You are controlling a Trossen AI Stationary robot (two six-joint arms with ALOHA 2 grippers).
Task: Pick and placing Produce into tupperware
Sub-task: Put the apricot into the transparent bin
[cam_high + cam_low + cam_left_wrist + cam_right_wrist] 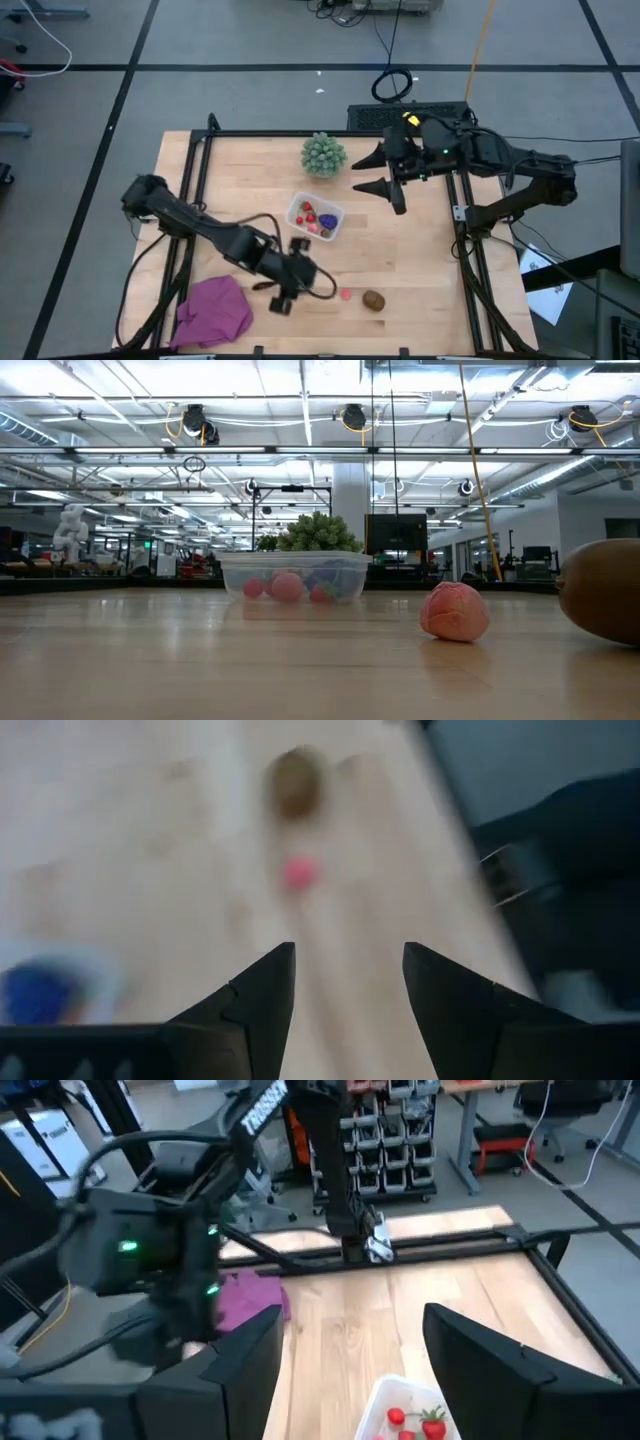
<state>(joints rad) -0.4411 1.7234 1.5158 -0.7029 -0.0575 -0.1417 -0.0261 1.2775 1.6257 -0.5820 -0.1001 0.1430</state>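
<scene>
The clear tupperware (315, 217) stands mid-table with red pieces and one purple piece (327, 220) inside; the low view shows it (295, 575) too. A pink piece (346, 295) and a brown oval piece (373, 300) lie on the wood near the front edge. My left gripper (318, 283) is open, just left of the pink piece (298, 873) and pointing down toward it, with nothing between its fingers. My right gripper (368, 173) hangs open and high, right of the tupperware (405, 1415).
A pale-green spiky ball (324, 154) sits behind the tupperware. A magenta cloth (215, 310) lies at the front left corner. Black frame rails run along the table's left, far and right sides. Bare wood lies right of the brown piece.
</scene>
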